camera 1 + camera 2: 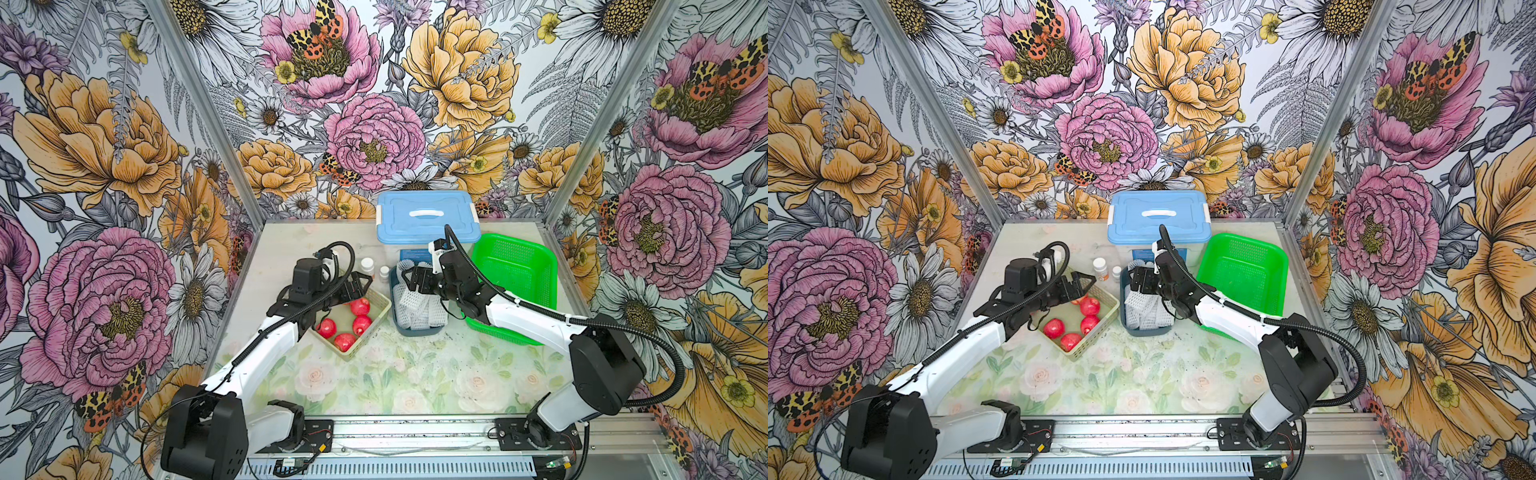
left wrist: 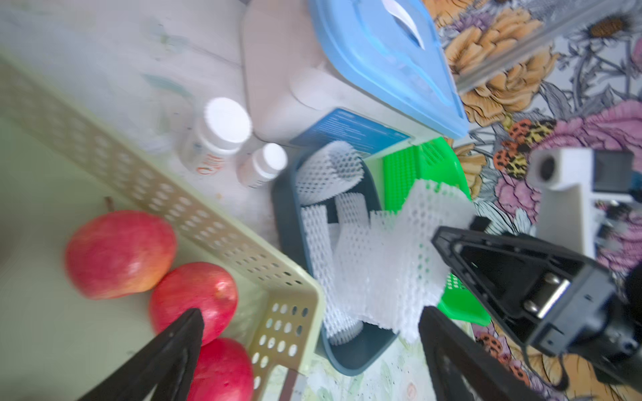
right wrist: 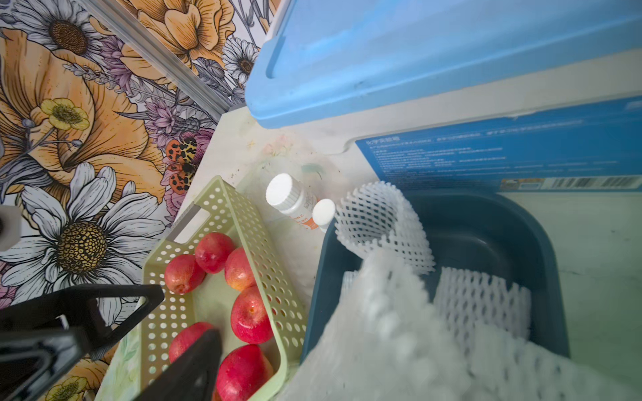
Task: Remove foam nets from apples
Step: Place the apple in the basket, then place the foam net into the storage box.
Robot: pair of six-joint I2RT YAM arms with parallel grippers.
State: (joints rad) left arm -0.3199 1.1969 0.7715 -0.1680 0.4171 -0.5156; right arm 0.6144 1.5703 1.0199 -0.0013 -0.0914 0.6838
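While R gripper point(image 1: 407, 279) gapes, foam net point(image 2: 417, 236) is just beside its fingertip point(image 2: 450, 240)

Glossy red apples point(image 1: 360, 307), soft white foam nets point(image 1: 415, 311), perforated tray point(image 2: 180, 205) probably matt plastic.

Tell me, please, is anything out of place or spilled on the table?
One foam net is curled over the rim of the dark blue bin, beside the small pill bottle, instead of lying inside with the others. Nothing looks spilled or damaged.
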